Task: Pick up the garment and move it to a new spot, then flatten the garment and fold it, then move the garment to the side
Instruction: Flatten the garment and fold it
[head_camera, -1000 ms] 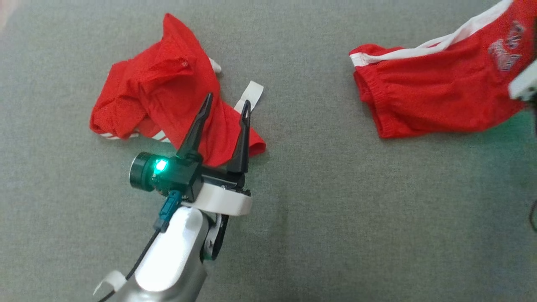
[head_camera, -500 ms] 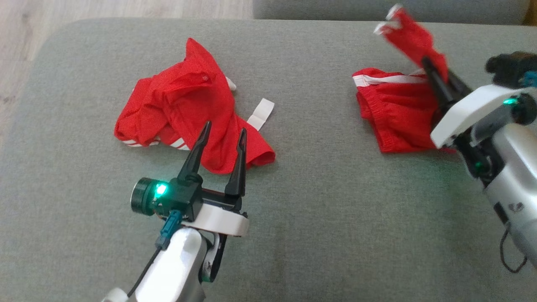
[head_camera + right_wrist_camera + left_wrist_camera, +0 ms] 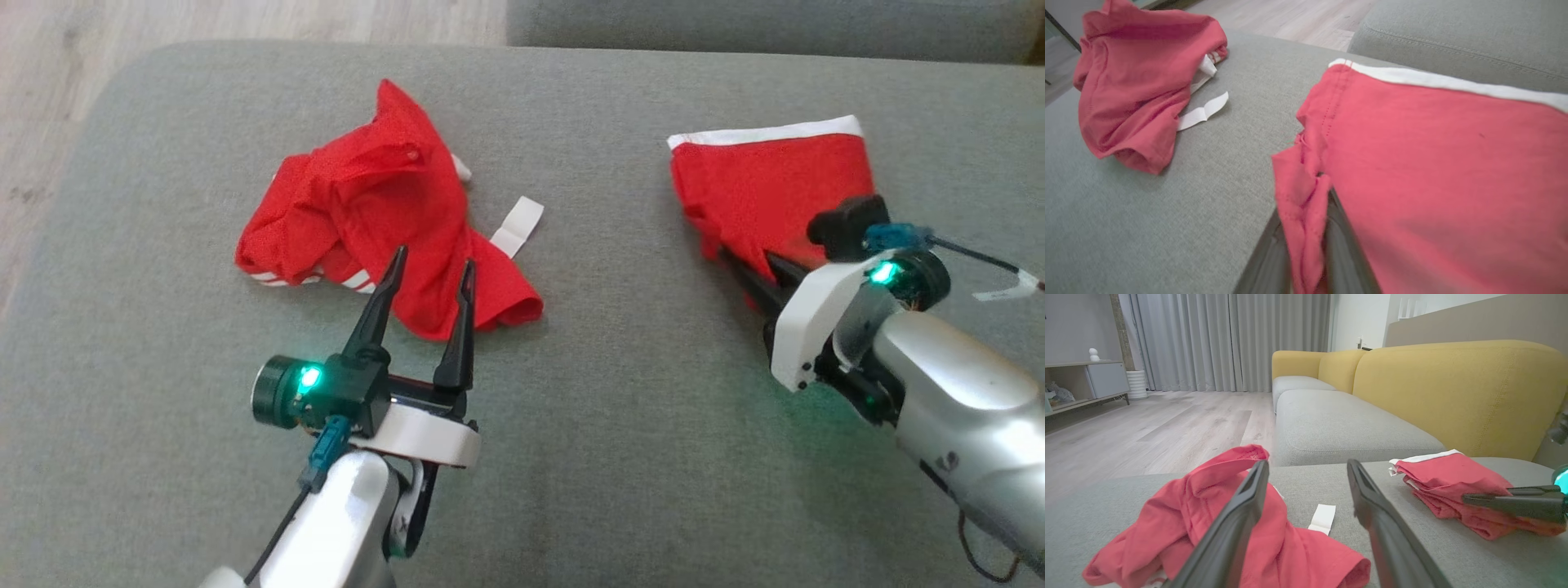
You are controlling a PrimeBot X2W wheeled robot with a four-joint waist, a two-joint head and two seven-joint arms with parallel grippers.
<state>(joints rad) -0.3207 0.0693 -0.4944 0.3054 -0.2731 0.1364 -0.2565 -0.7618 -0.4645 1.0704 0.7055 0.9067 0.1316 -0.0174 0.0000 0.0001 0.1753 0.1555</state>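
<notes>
Glossy silver forearms [image 3: 343, 523], white wrist collars [image 3: 424, 433]. Left gripper [image 3: 433, 256] and right gripper [image 3: 755, 273]: long, tapered black fingers. Dark cylindrical housings [image 3: 273, 392] with green lights, teal connectors [image 3: 326, 445], thin black cables [image 3: 280, 524].

The left arm, a silver forearm with a white wrist ring and a green light, rises from 7 o'clock. Its black two-fingered left claw [image 3: 433, 261] points toward 12 o'clock, fingers spread wide. The silver right arm enters from 4 o'clock. Its right claw [image 3: 755, 273] points toward 10 o'clock, fingers close together.
</notes>
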